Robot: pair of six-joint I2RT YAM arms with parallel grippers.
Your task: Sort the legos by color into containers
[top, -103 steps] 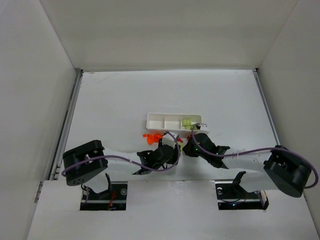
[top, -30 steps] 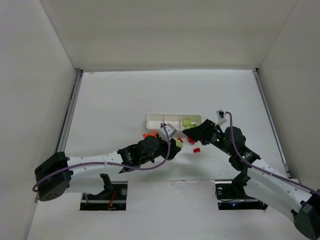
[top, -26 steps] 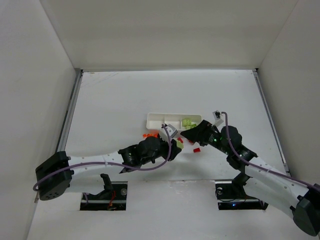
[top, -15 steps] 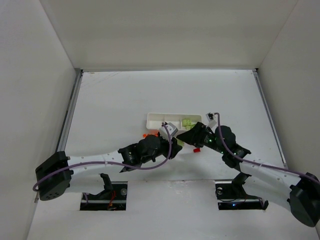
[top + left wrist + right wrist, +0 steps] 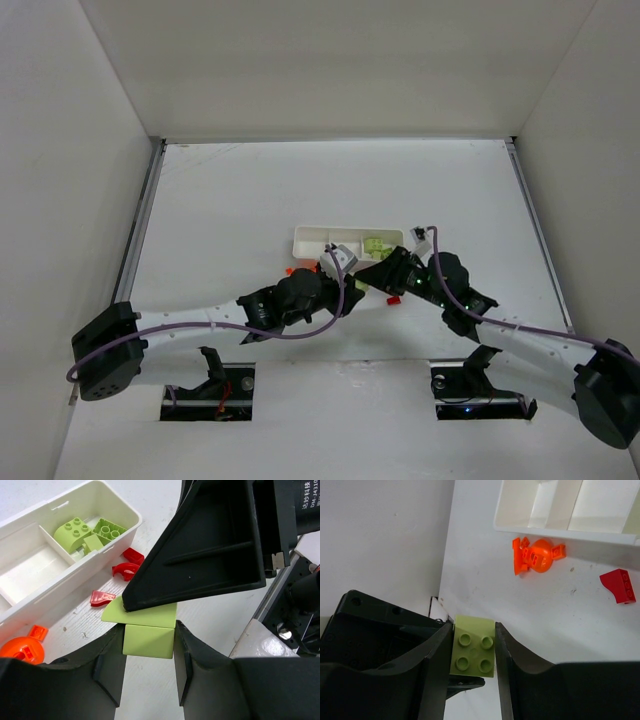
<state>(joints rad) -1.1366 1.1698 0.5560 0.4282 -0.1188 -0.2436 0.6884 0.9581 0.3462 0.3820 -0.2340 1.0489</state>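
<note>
One yellow-green lego (image 5: 148,641) hangs above the table with both grippers on it. My left gripper (image 5: 148,632) is shut on its sides. My right gripper (image 5: 473,630) is shut on the same lego (image 5: 473,652), studs facing its camera, and one of its fingers (image 5: 200,555) lies across the top. The two grippers meet just below the white tray (image 5: 310,240). Three yellow-green legos (image 5: 95,532) lie in the tray's right container. Red legos (image 5: 127,570) and an orange lego (image 5: 22,650) lie on the table in front of the tray (image 5: 75,575).
The tray's other two containers (image 5: 555,505) hold nothing I can see. An orange piece (image 5: 537,557) and a red piece (image 5: 618,586) lie by the tray's near wall. White walls enclose the table on three sides.
My right arm rose to the left gripper, and its jaws closed on the yellow-green lego that the left gripper holds. The left gripper closed on the lego and rose.
</note>
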